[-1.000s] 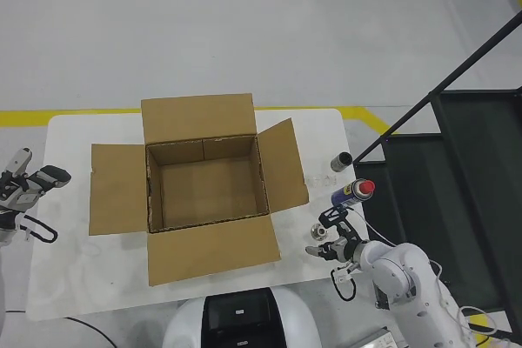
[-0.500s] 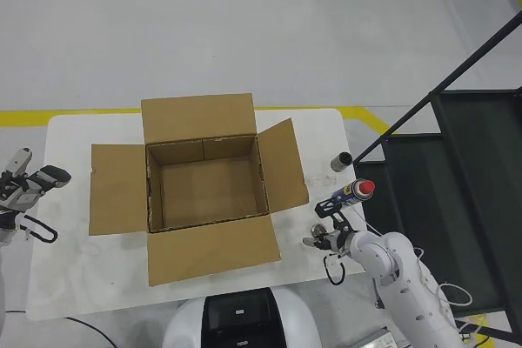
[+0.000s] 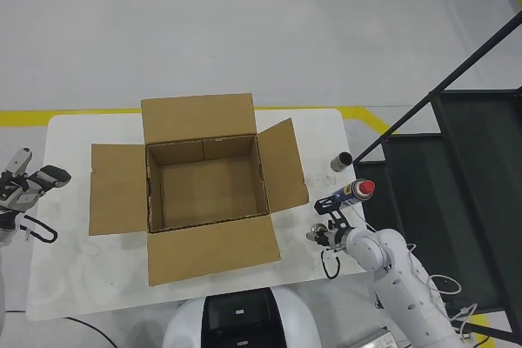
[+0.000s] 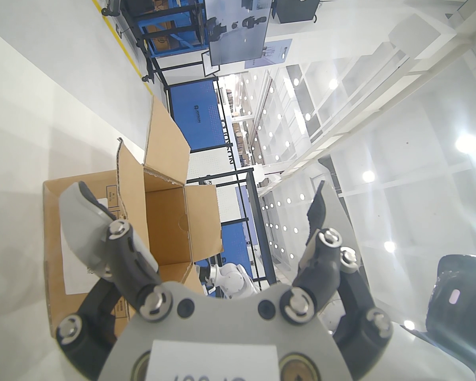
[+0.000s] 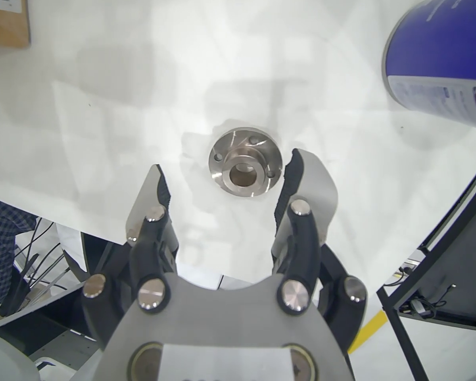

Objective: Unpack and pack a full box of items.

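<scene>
Top view: right gripper (image 3: 318, 223) spread, low over table (image 3: 87, 287) at its right front, straddling metal flange (image 3: 315, 233); spray can (image 3: 352, 192) just beyond. Left gripper (image 3: 36, 167) spread at table's left edge, well apart from open box (image 3: 209, 248).

Left wrist view: left gripper (image 4: 198, 194) wide apart, holding nothing; box (image 4: 166, 216) beyond.

Right wrist view: right gripper (image 5: 227, 164) open around flange (image 5: 245, 167), one pad just beside it, not pinching.

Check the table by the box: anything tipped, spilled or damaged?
Nothing stands out. The cardboard box sits open and intact, the metal flange lies flat by the open right gripper, and the spray can stands upright, near the table edge.
</scene>
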{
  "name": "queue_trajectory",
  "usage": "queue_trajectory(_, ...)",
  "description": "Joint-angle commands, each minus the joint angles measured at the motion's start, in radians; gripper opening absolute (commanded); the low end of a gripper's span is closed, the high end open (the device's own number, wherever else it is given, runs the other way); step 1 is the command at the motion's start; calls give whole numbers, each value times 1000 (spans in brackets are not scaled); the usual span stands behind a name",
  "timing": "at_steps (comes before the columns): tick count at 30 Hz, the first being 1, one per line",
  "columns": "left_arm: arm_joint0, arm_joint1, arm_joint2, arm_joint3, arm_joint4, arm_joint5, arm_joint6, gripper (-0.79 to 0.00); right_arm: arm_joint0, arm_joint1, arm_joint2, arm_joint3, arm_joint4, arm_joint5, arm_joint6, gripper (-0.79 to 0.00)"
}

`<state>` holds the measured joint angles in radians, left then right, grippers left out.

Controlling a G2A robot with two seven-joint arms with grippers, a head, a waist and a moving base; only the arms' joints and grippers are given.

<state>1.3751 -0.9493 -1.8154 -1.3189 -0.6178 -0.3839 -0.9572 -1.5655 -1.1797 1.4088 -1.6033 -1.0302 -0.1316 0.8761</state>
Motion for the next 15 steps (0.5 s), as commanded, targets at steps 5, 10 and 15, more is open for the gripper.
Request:
queue_trajectory(5,0,0,0,0,0,0,0,0,14,1,-9,18,3,16,4,-397)
queue_trajectory(10,0,0,0,0,0,0,0,0,19,2,-21,20,-19,36,4,-674)
queue_trajectory(15,0,0,0,0,0,0,0,0,15,3,-30,9,-41,62,7,-785)
